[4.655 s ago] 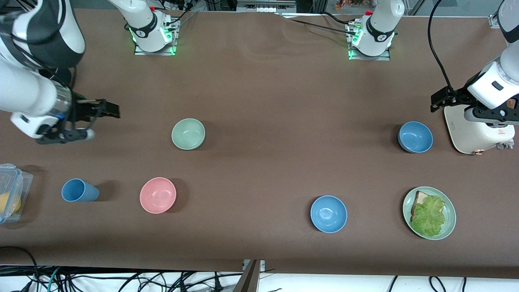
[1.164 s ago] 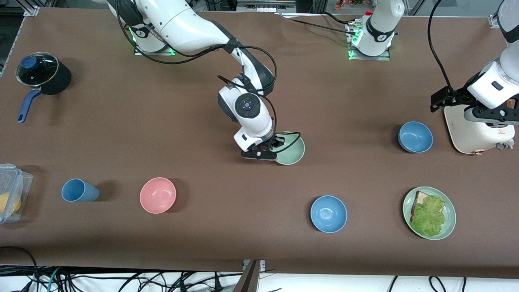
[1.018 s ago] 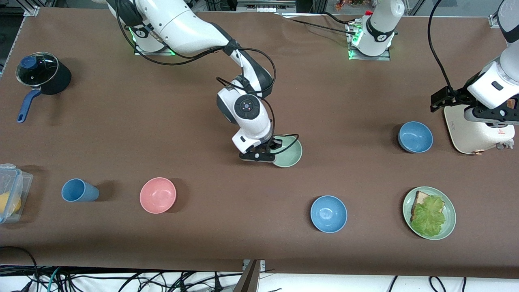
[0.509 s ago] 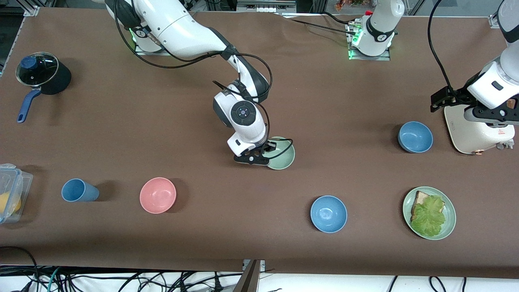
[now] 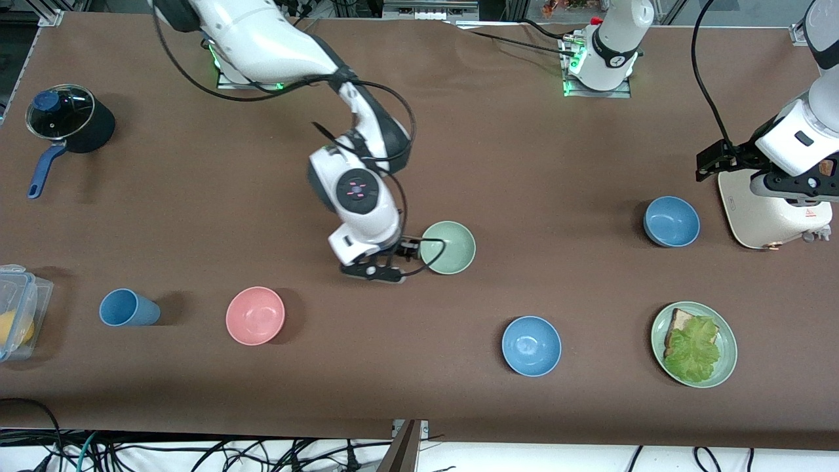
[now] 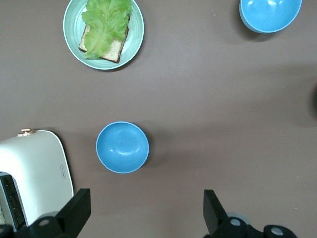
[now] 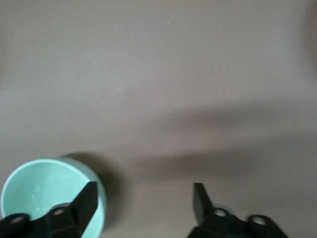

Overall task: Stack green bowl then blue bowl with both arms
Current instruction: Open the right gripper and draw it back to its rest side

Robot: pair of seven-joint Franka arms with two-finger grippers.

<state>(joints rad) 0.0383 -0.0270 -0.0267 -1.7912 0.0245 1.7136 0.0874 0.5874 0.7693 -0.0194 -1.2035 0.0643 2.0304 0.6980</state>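
The green bowl (image 5: pixel 448 247) sits upright on the table's middle. It also shows in the right wrist view (image 7: pixel 39 193). My right gripper (image 5: pixel 398 260) is open and empty, just beside the bowl toward the right arm's end; in the right wrist view (image 7: pixel 143 201) one finger hangs over the bowl's rim. The duller blue bowl (image 5: pixel 671 221) stands beside the toaster, and it shows in the left wrist view (image 6: pixel 122 147). My left gripper (image 5: pixel 712 160) waits, open and empty, over the table beside the toaster; it also shows in the left wrist view (image 6: pixel 145 210).
A brighter blue twin bowl (image 5: pixel 531 345) and a green plate with bread and lettuce (image 5: pixel 721 328) lie nearer the front camera. A white toaster (image 5: pixel 767 216) stands at the left arm's end. A pink bowl (image 5: pixel 255 315), blue cup (image 5: pixel 128 308), plastic box (image 5: pixel 19 308) and black pot (image 5: pixel 69 118) are toward the right arm's end.
My right gripper carried the green bowl to the table's middle, set it down, let go and drew back toward the right arm's end. The left arm has not moved.
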